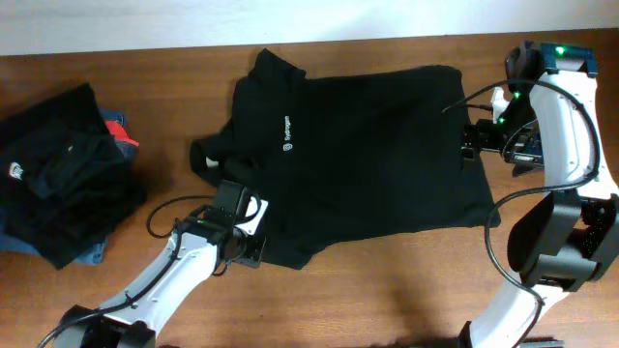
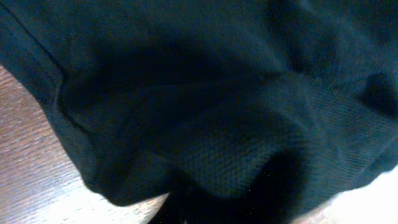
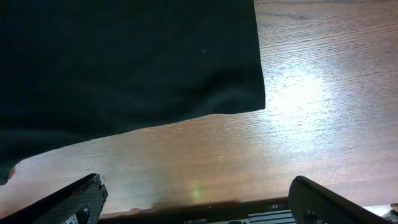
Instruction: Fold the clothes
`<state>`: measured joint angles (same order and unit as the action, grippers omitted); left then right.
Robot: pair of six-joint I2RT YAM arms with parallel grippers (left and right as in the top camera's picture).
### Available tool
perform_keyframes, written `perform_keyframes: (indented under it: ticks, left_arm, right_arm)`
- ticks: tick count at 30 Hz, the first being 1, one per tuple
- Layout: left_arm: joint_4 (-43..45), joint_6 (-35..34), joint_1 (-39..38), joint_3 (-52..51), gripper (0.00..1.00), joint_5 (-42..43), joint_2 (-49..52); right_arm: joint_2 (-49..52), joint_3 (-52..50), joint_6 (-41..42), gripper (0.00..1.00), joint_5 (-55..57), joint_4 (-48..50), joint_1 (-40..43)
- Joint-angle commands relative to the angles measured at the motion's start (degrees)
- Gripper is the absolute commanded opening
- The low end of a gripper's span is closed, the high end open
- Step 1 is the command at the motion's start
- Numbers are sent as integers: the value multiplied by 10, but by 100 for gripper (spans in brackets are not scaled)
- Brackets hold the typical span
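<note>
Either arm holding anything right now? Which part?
Right fingers: open, nothing held. Left fingers are at the shirt's lower-left edge in the overhead view, cloth bunched around them and pinched between them.

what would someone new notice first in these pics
A big black shirt with a small white chest logo lies spread across the middle of the wooden table. A stack of dark folded clothes sits at the table's left edge. The left gripper is at the shirt's lower left edge, and the right gripper stands open at its right edge.
</note>
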<state>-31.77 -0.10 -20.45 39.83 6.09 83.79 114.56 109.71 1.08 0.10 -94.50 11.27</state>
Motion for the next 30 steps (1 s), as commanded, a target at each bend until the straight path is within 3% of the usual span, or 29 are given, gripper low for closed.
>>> perform_keyframes:
  ticks: [1, 4, 9, 12, 19, 30]
  left_arm:
    - [-49, 4, 2, 17, 1, 28, -25]
    - [-149, 4, 2, 57, 0, 80, -52]
    - [-316, 3, 2, 145, 0, 282, -96]
    - [-368, -43, 2, 170, 0, 339, -120]
    - [-410, -69, 2, 169, 1, 329, -128]
    - [-402, -69, 2, 169, 1, 207, -128]
  right_arm:
    - [2, 1, 0, 99, -5, 0, 0]
    - [2, 1, 0, 98, -5, 0, 0]
    - [2, 1, -2, 99, -5, 2, 0]
    - [2, 1, -2, 99, -5, 2, 0]
    - [2, 1, -2, 99, -5, 2, 0]
    - [2, -13, -2, 99, 0, -29, 1]
